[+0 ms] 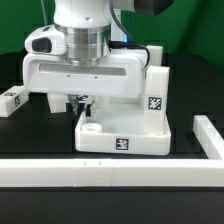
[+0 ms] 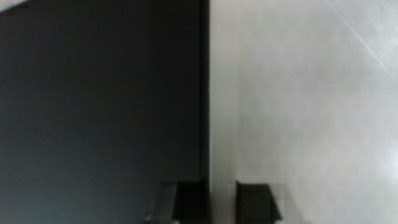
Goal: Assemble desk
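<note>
fingers drawn together, the tool (image 1: 82, 102) sits at the left rim of the wide white plastic desk panel (image 1: 120, 141), probably to shift it, beside one upright white tagged square leg (image 1: 155, 100).

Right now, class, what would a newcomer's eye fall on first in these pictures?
The big white gripper fills the middle of the exterior view, its fingers shut and pointing down at the left edge of the tabletop. An upright leg stands at the tabletop's front corner on the exterior view's right, while a loose leg lies apart at the far left. A long white bar spans the foreground.
</note>
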`<state>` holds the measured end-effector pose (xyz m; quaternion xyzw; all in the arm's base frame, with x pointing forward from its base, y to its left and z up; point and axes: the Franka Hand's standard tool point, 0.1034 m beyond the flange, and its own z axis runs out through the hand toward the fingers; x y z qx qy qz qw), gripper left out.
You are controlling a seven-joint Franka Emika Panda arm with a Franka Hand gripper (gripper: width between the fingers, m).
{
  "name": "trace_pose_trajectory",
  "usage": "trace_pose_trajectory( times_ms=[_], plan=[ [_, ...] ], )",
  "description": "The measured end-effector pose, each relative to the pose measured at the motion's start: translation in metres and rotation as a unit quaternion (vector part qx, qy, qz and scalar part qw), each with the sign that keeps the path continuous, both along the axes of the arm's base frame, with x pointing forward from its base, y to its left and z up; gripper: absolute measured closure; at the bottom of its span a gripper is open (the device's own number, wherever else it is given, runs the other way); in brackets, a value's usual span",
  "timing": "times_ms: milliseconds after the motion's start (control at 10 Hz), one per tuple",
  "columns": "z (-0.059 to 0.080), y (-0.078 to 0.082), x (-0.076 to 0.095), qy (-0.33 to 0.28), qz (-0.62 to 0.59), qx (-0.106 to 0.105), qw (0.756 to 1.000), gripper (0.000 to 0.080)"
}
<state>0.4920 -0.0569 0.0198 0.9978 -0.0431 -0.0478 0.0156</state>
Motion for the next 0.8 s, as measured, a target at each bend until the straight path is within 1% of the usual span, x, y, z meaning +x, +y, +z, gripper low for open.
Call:
trace_pose_trajectory(
  times_ms=[300, 400, 600, 800],
  plan=[
    [0.0, 0.002, 0.014, 0.001, 0.125, -0.004, 0.992, 0.0736],
    [-0.001, 0.003, 0.018, 0.002, 0.178, -0.008, 0.984, 0.0736],
    [-0.001, -0.001, 0.017, 0.005, 0.217, -0.005, 0.976, 0.0736],
    [-0.001, -0.004, 0.017, 0.012, 0.282, -0.005, 0.959, 0.0736]
  ],
)
